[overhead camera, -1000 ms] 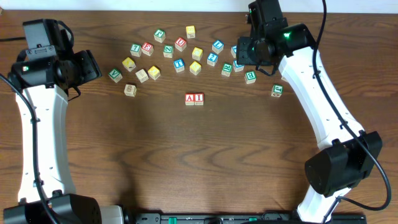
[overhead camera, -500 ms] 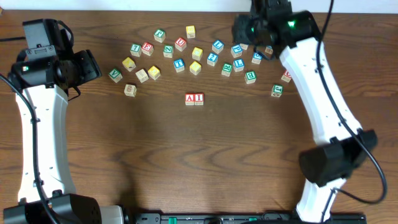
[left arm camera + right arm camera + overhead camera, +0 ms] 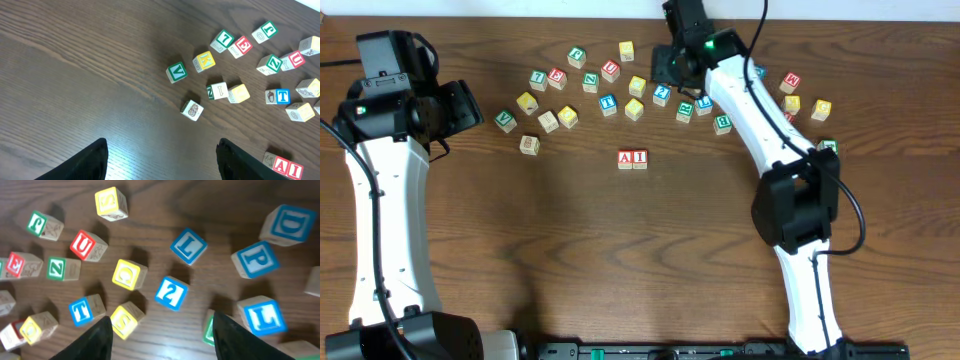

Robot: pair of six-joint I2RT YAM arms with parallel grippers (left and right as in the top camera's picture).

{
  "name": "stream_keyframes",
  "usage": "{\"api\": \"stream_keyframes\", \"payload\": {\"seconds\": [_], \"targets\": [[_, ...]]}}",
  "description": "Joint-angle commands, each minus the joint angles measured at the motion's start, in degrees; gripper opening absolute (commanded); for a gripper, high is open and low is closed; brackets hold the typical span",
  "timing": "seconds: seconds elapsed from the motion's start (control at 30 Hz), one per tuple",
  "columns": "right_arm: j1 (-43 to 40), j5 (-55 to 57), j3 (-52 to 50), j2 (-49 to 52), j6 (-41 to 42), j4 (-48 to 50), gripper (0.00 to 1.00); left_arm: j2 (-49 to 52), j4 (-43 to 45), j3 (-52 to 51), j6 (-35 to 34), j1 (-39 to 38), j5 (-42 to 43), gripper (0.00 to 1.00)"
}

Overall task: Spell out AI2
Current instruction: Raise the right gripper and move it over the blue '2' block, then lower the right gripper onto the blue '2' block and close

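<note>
The red A block [image 3: 625,158] and red I block [image 3: 639,158] stand side by side mid-table; they also show in the left wrist view [image 3: 282,164]. The blue 2 block [image 3: 662,94] lies in the back cluster and sits just ahead of my right fingers in the right wrist view [image 3: 171,294]. My right gripper [image 3: 667,72] [image 3: 160,340] is open and empty, hovering over the cluster close to the 2 block. My left gripper [image 3: 470,105] [image 3: 162,145] is open and empty over bare wood at the left.
Several letter blocks crowd the 2 block: yellow C [image 3: 129,274], blue L [image 3: 188,246], blue T [image 3: 85,310], yellow S [image 3: 125,320], blue P [image 3: 255,259]. A few more blocks lie at the far right [image 3: 790,82]. A green V [image 3: 176,72] lies at the left.
My right arm has swung left from the right-hand blocks to above the middle of the cluster by the 2 block. The left arm and the A and I blocks have not moved.
</note>
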Motion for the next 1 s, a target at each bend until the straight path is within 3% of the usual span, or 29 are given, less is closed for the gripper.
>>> {"api": "stream_keyframes", "payload": {"seconds": [0.0, 0.43, 0.97], "targets": [[0.17, 0.31, 1.14, 2.01, 4.50, 1.68, 0.62, 0.20, 0.02, 0.50, 0.28, 0.00, -0.48, 0.69], [1.03, 3.93, 1.01, 6.75, 10.64, 3.67, 0.57, 0.20, -0.24, 0.50, 0.28, 0.00, -0.48, 0.68], [1.36, 4.98, 0.81, 11.47, 11.06, 7.04, 0.51, 0.17, -0.24, 0.50, 0.28, 0.00, -0.48, 0.69]]}}
